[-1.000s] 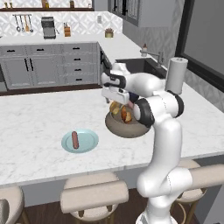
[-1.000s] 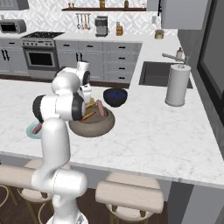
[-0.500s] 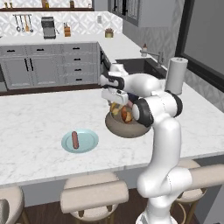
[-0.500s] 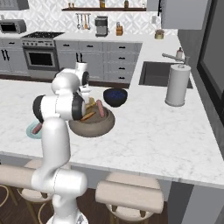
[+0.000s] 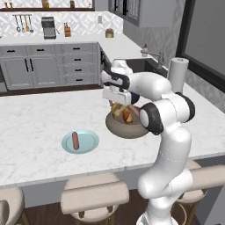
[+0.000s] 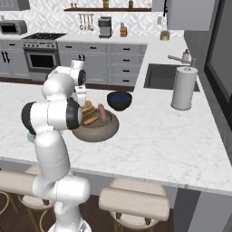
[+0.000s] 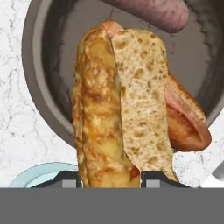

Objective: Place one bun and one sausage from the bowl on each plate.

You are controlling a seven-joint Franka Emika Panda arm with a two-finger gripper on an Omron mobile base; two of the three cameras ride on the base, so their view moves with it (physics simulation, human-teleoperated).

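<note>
The hand [image 5: 117,103] is seen lowered over the bowl, its fingers closed around a split bun [image 7: 120,105] that stands between them. A marble worktop [image 5: 39,118] carries the wide speckled bowl [image 5: 127,128], where a second bun [image 7: 186,120] and a sausage [image 7: 151,11] lie. To the robot's left sits a pale blue plate [image 5: 90,141] bearing one sausage [image 5: 75,140]. The bun is judged light, soft and easily crushed, so it is best held gently across its crusted sides near the middle.
</note>
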